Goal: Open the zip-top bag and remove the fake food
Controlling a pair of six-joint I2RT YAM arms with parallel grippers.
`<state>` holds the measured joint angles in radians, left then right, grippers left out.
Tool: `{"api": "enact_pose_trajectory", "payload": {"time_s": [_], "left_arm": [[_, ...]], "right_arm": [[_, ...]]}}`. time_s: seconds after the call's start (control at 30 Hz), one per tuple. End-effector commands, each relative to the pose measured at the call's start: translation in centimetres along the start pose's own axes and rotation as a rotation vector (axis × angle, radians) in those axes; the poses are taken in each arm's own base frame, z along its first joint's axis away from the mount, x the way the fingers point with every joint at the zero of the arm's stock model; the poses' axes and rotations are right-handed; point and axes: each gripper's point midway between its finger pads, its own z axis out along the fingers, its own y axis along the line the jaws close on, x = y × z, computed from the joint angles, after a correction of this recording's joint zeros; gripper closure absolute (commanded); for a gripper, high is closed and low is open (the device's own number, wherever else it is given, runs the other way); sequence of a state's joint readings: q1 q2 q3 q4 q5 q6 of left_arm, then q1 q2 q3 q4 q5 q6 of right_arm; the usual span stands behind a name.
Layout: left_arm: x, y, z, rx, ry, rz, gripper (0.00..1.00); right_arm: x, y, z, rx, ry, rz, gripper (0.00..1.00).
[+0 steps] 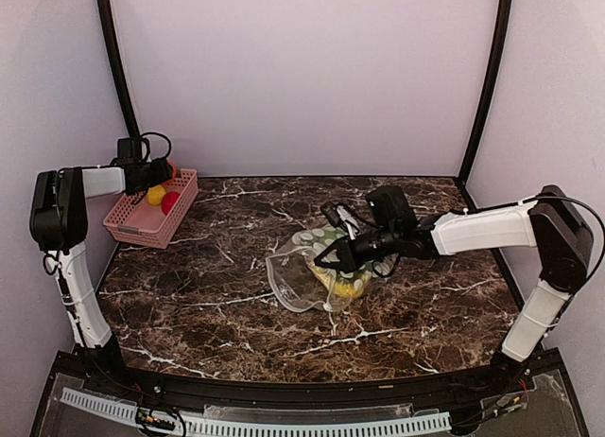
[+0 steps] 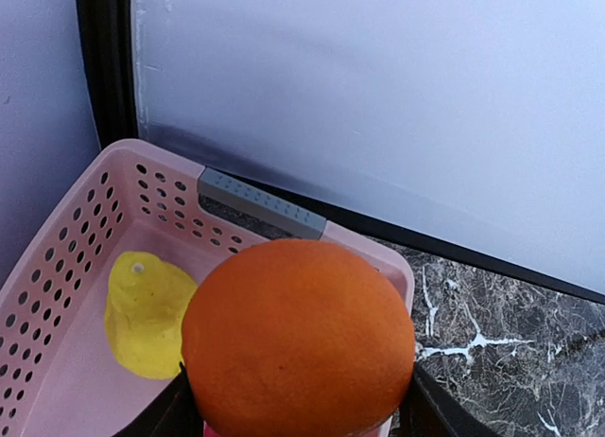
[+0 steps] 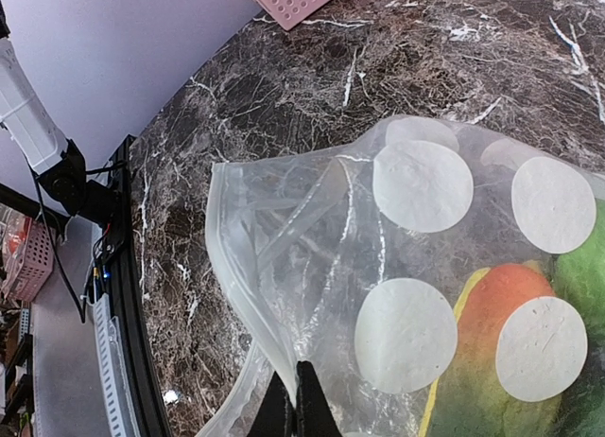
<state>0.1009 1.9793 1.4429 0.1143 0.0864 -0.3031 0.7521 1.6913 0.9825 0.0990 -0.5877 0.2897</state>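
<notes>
A table (image 1: 189, 295) topped in dark brown marble with white veins fills the floor of a small booth. A pale lavender back wall (image 1: 302, 78) rises from its far edge, with a left wall (image 1: 47, 78) and a right wall (image 1: 558, 78) in the same shade. A black post (image 1: 114, 59) leans up from the far left corner, and another post (image 1: 486, 78) from the far right. A black rail (image 1: 284, 385) runs along the near edge, with a white slotted strip (image 1: 284, 426) below it. The light is soft and even.
</notes>
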Motion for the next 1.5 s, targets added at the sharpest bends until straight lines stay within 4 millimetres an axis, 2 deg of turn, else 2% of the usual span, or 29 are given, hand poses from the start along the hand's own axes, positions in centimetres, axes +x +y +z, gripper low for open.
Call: {"api": "enact_pose_trajectory", "payload": {"time_s": [0.0, 0.2, 0.4, 0.63, 0.8, 1.07, 1.2, 1.23, 1.27, 1.3, 1.33, 1.37, 1.4, 1.43, 1.47], "left_arm": [[-0.2, -1.2, 1.2, 0.061, 0.02, 0.055, 0.37], [-0.8, -1.2, 2.6, 0.057, 0.02, 0.089, 0.35], [0.1, -1.0, 3.5, 0.056, 0.054, 0.092, 0.26], [0.0, -1.3, 3.1, 0.062, 0.064, 0.086, 0.12], [-1.1, -2.6, 2.0, 0.085, 0.036, 0.094, 0.09], [-3.3, -6.3, -2.5, 0.131, -0.054, 0.137, 0.1], [-2.9, -7.7, -5.3, 0.159, -0.08, 0.139, 0.1], [-1.9, -9.0, -6.4, 0.183, -0.074, 0.148, 0.1], [-1.8, -9.6, -7.0, 0.196, -0.087, 0.152, 0.1], [-1.0, -10.2, -8.0, 0.213, -0.082, 0.158, 0.1], [-1.8, -10.9, -9.5, 0.232, -0.116, 0.163, 0.1], [-0.2, -11.3, -9.9, 0.249, -0.093, 0.176, 0.1], [-0.9, -12.1, -11.5, 0.277, -0.131, 0.186, 0.1], [0.9, -12.5, -11.9, 0.294, -0.107, 0.205, 0.1], [0.3, -13.2, -13.5, 0.317, -0.143, 0.217, 0.1]], "right_arm": [[-0.6, -0.3, 0.1, 0.001, -0.002, -0.007, 1.0], [-0.6, -0.4, 0.2, 0.003, 0.001, -0.005, 1.0], [-0.7, -0.5, 0.2, 0.009, 0.004, -0.008, 1.0], [-0.7, -0.4, 0.0, 0.009, 0.0, -0.01, 1.0], [-0.6, -0.3, -0.2, 0.011, -0.003, -0.012, 1.0], [-0.7, -0.1, -0.5, 0.014, -0.012, -0.022, 1.0], [-0.7, 0.2, -0.7, 0.006, -0.017, -0.021, 1.0], [-0.7, 0.2, -0.8, 0.003, -0.02, -0.021, 1.0], [-0.7, 0.3, -0.8, 0.002, -0.021, -0.02, 1.0], [-0.6, 0.3, -0.8, 0.0, -0.022, -0.019, 1.0], [-0.6, 0.3, -0.8, -0.002, -0.023, -0.018, 1.0], [-0.6, 0.4, -0.8, -0.006, -0.024, -0.018, 1.0], [-0.6, 0.5, -0.9, -0.008, -0.027, -0.018, 1.0], [-0.5, 0.5, -1.0, -0.011, -0.026, -0.016, 1.0], [-0.6, 0.7, -1.0, -0.014, -0.028, -0.017, 1.0]]}}
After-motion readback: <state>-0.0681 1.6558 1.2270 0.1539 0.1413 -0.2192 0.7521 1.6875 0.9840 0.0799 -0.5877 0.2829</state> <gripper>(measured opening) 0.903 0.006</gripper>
